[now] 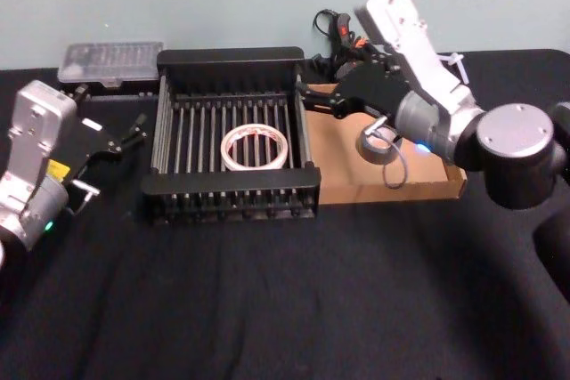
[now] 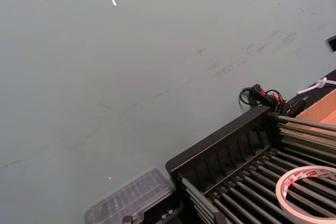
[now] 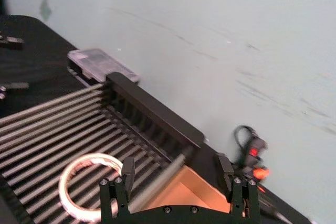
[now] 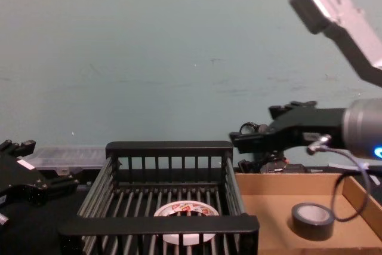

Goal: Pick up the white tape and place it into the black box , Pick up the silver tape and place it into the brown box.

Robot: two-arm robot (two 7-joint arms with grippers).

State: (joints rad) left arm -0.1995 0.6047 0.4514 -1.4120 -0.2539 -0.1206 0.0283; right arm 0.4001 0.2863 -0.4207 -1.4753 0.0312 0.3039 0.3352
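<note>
The white tape [image 1: 255, 147] lies flat on the slatted floor of the black box [image 1: 232, 58], in its near half. From the side it shows low behind the crate's near rim [image 4: 206, 209]. The silver tape [image 1: 370, 156] rests on the floor of the brown box [image 1: 356, 175], which touches the crate's right side. My right gripper [image 1: 312, 95] hovers open above the brown box's far left corner, up and away from the silver tape [image 4: 311, 222], with nothing between its fingers [image 3: 127, 169]. My left gripper [image 1: 134, 133] is open and empty, left of the crate.
A clear plastic case [image 1: 111, 61] lies behind the crate's far left corner. A black and orange tool [image 1: 343, 37] with a cable sits behind the brown box. A thin cable loop [image 1: 396, 166] hangs from my right arm beside the silver tape. Black cloth [image 1: 285, 291] covers the table's front.
</note>
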